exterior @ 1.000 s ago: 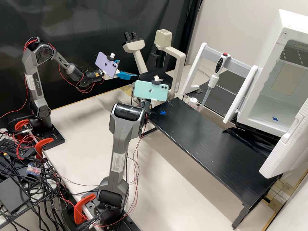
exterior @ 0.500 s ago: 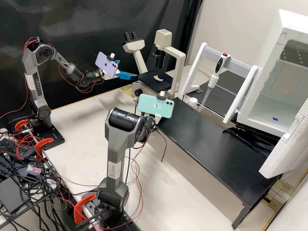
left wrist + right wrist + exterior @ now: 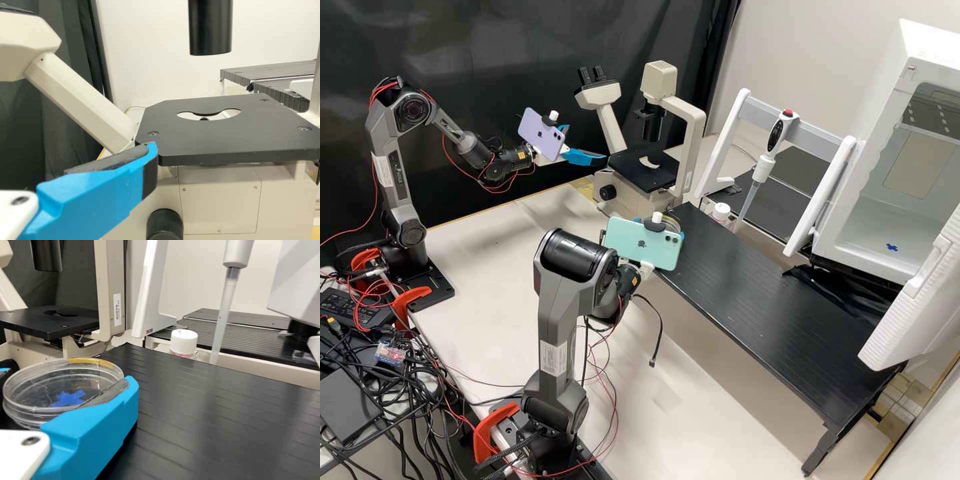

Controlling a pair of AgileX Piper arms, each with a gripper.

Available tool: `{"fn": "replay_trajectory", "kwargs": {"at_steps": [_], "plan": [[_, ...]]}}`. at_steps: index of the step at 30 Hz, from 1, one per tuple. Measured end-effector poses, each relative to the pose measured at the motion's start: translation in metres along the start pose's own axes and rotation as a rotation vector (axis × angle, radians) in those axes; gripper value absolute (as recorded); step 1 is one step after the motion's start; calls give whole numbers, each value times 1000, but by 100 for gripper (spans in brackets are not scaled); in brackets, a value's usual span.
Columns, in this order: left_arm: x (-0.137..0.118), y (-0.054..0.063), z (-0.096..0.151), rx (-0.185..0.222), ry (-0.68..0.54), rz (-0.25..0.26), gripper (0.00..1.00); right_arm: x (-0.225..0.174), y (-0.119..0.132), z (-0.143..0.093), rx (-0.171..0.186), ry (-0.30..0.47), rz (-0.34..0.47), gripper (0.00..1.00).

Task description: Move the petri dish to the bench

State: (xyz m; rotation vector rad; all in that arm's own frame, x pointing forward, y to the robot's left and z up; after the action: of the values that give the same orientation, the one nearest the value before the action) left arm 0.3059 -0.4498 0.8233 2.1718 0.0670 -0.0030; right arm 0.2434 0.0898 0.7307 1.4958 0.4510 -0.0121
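Your right pincer [image 3: 67, 375] pinches the petri dish [image 3: 30, 385] over the blue mark [image 3: 68, 398] of the tabletop [image 3: 225, 410], five o'clock from the microscope [image 3: 633, 175] in the high view — if you release before it sits flat, it may tip. Your left pincer [image 3: 587, 142] is spread.

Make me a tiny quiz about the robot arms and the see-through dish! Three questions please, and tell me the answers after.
1. Pick one: what shape is the blue mark that you can see through the dish?
A) a ring
B) a cross
C) a square

2. True or false: the flat black stage of the microscope has a hole in it.

3. Fill in the missing word: the dish is between the blue fingers of the ____ gripper.

Key: 1. B; 2. true; 3. right
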Motion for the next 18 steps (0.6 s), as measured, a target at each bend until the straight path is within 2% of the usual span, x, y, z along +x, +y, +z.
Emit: {"fn": "replay_trajectory", "kwargs": {"at_steps": [1,13,18], "plan": [[0,0,0,0,0,0,100,-2,0,1,4,2,3,100],[0,0,0,0,0,0,100,-13,-2,1,1,17,10,100],[0,0,0,0,0,0,100,-25,1,0,-11,22,25,100]]}}
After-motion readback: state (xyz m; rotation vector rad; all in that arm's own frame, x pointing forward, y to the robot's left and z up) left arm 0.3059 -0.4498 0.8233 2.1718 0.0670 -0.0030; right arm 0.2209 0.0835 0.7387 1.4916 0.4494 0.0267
